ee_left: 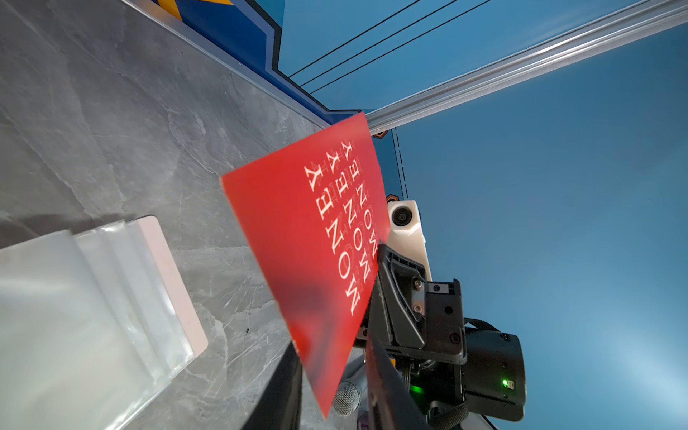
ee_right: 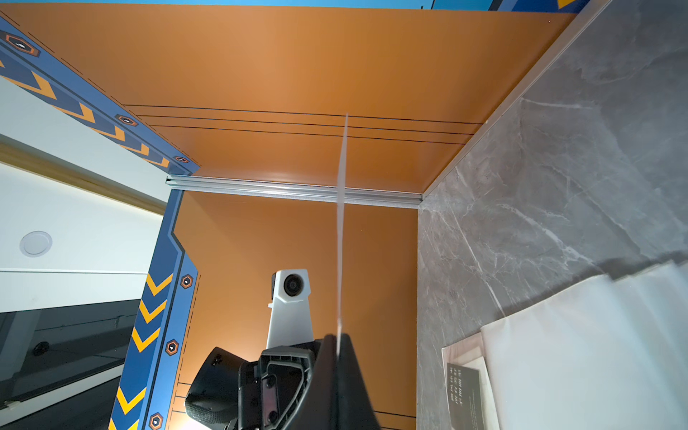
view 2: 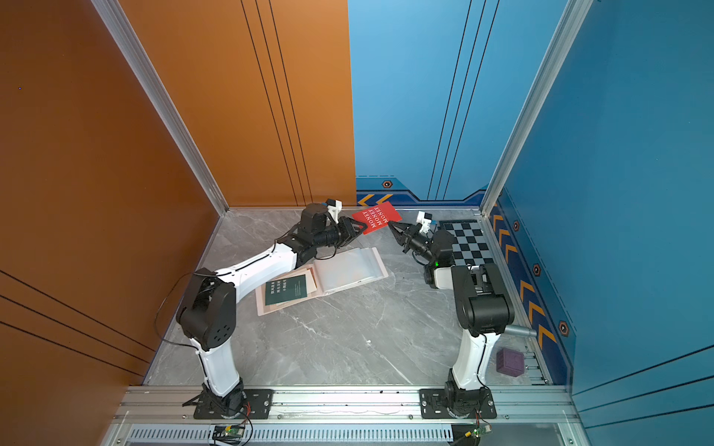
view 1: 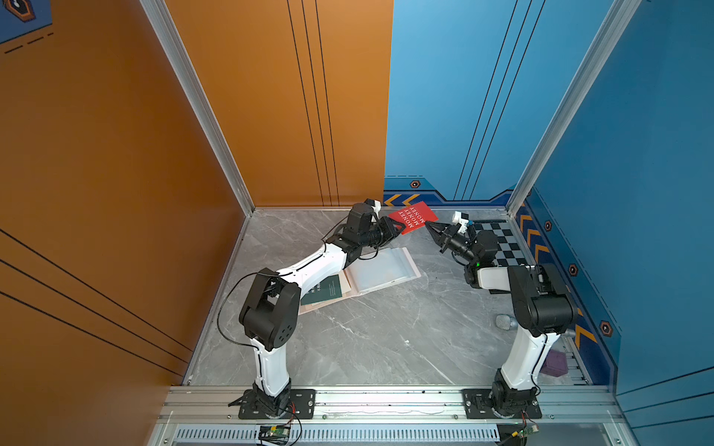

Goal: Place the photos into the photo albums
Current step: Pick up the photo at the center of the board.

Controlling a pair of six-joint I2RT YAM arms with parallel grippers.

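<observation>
A red photo [view 1: 412,217] [view 2: 376,218] printed "MONEY" hangs in the air over the back of the table, between my two grippers. My right gripper [view 1: 428,225] [ee_right: 338,340] is shut on its edge, and the right wrist view shows the photo [ee_right: 340,223] edge-on. My left gripper [view 1: 398,227] [ee_left: 331,365] has its jaws apart around the photo's opposite corner [ee_left: 309,242]. The photo album [view 1: 382,268] [view 2: 347,268] lies open on the table below, its clear sleeves [ee_left: 111,298] up. A dark green photo [view 1: 322,289] [view 2: 286,289] rests on its left page.
A black-and-white checkerboard [view 1: 498,241] [view 2: 467,241] lies at the back right under the right arm. A purple cube [view 2: 510,361] and a grey microphone [view 1: 504,321] sit by the right wall. Orange and blue walls close in the table.
</observation>
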